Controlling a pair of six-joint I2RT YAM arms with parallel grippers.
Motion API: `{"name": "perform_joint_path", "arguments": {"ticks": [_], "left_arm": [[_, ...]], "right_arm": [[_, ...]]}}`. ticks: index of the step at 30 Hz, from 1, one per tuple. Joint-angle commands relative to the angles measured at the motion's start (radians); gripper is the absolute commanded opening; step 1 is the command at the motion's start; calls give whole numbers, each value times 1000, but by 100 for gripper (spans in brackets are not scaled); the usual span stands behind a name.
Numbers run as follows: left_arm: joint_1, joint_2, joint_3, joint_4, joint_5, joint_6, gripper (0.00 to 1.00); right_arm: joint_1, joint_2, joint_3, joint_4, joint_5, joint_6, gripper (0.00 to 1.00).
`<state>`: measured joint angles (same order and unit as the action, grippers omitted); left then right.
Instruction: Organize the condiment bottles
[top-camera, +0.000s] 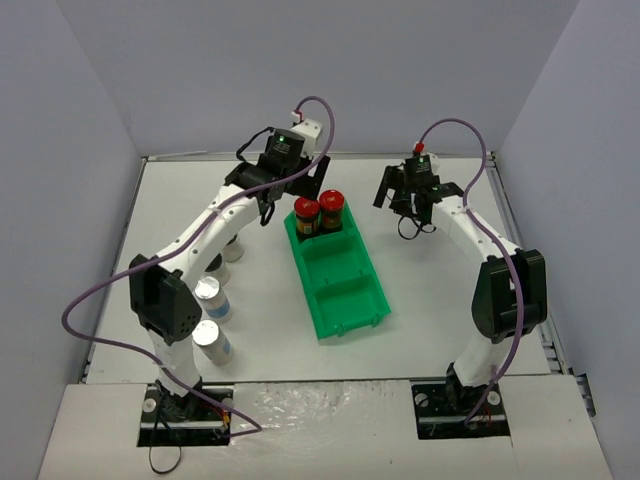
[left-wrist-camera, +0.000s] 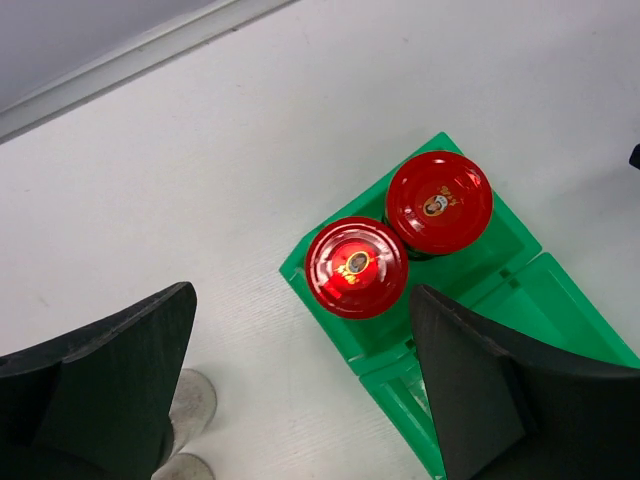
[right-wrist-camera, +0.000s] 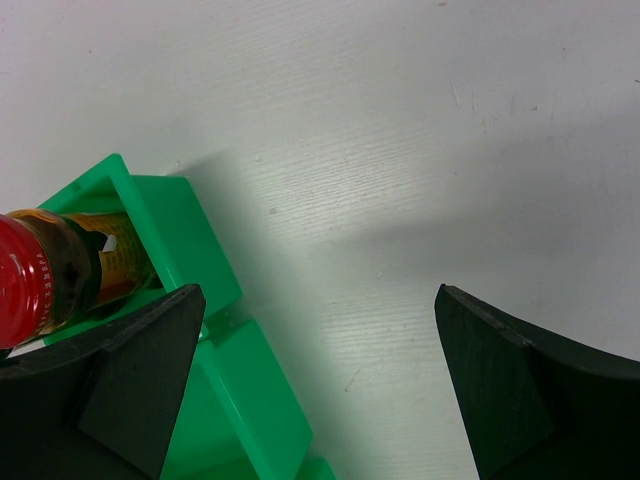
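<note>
Two dark condiment bottles with red caps (top-camera: 307, 214) (top-camera: 332, 207) stand side by side in the far compartment of the green bin (top-camera: 346, 291). From the left wrist their caps (left-wrist-camera: 357, 266) (left-wrist-camera: 439, 201) show from above. My left gripper (top-camera: 299, 179) (left-wrist-camera: 300, 400) hovers open just left of the bin's far end, holding nothing. Right of the bin, my right gripper (top-camera: 404, 210) (right-wrist-camera: 315, 385) is open over bare table; one red-capped bottle (right-wrist-camera: 45, 280) shows at its left. Two silver-capped bottles (top-camera: 209, 294) (top-camera: 208, 338) stand at the near left. Pale bottles (top-camera: 232, 250) are partly hidden under the left arm.
The bin (left-wrist-camera: 560, 300) (right-wrist-camera: 235, 395) lies diagonally mid-table, its middle and near compartments holding nothing. Grey walls close the table in on three sides. A purple cable loops off each arm.
</note>
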<state>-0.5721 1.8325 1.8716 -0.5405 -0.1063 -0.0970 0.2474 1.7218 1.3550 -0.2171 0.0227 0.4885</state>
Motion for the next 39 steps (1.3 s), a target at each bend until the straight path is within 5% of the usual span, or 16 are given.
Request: {"name": "perform_joint_path", "arguments": {"ticks": [1,7,11,19,39], "left_arm": [[-3,-141,20,-66,-209,-63,85],[3,-167,-25,-250,-437,-153,86],[43,-195,-130,-242,-462,-213,87],[220,-264,-311,-134,-322,-295,95],[350,-92,-385,-21,-64,-321,95]], "right_arm": [[1,-44,-10,34,8,-10,97],[1,-48,-25,53,-8,-4,97],[1,-43,-31,61,-13,-5,97],[1,-49,-48,70,-13,-7,97],[-3,-52,-39,70,-13,-8,97]]}}
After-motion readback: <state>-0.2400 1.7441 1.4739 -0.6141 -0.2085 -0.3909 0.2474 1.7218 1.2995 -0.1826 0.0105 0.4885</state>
